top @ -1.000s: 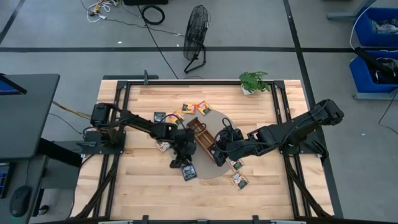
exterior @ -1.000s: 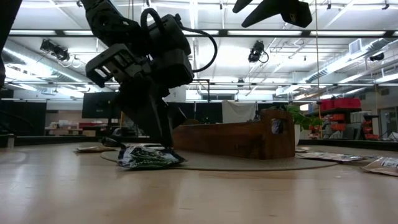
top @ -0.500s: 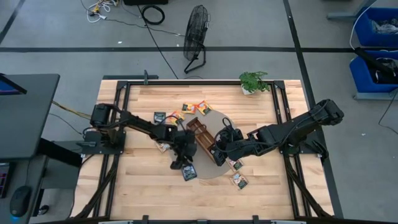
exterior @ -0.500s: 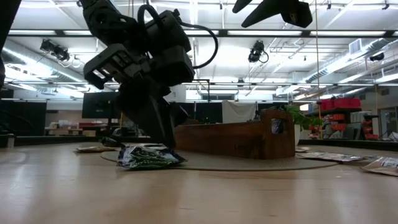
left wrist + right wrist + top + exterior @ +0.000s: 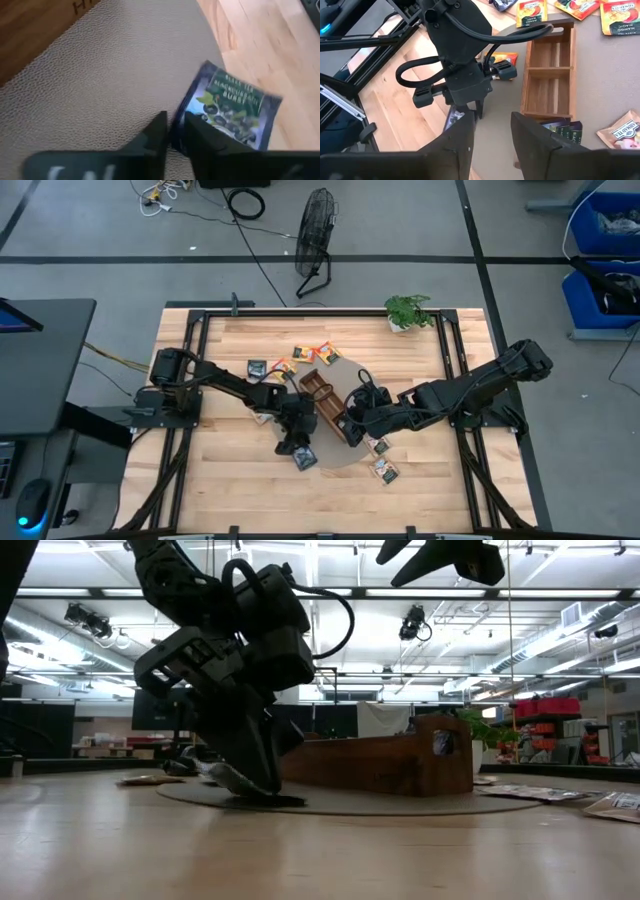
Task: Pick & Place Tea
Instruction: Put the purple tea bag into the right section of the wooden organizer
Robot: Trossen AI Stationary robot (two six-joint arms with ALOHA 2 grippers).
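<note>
A dark blue tea sachet (image 5: 230, 112) lies at the near edge of the round grey-beige mat (image 5: 335, 458), partly over the wood. My left gripper (image 5: 172, 120) is down on it and shut on its edge. The low view shows the sachet (image 5: 222, 773) tilted. My right gripper (image 5: 492, 135) hangs open above the mat, beside the brown wooden tray (image 5: 322, 395), with nothing between its fingers. Dark sachets sit in the tray's end compartment. My left gripper pinches the dark blue sachet's edge (image 5: 190, 102), near one corner, between its two fingers. The fingers slant down at it from the table's left. The rest of the sachet spreads beyond the fingertips over the mat's rim and the wood, tilted rather than flat.
Orange sachets (image 5: 310, 352) and a dark one (image 5: 257, 367) lie beyond the tray's far end. Beige ones (image 5: 383, 470) lie near the mat's right edge. A potted plant (image 5: 408, 310) stands at the table's far edge. The two arms reach close together over the mat.
My left gripper has settled onto the dark blue sachet and taken hold of its edge. The sachet lay in a low heap on the mat's near edge and now stands tilted, one side raised.
</note>
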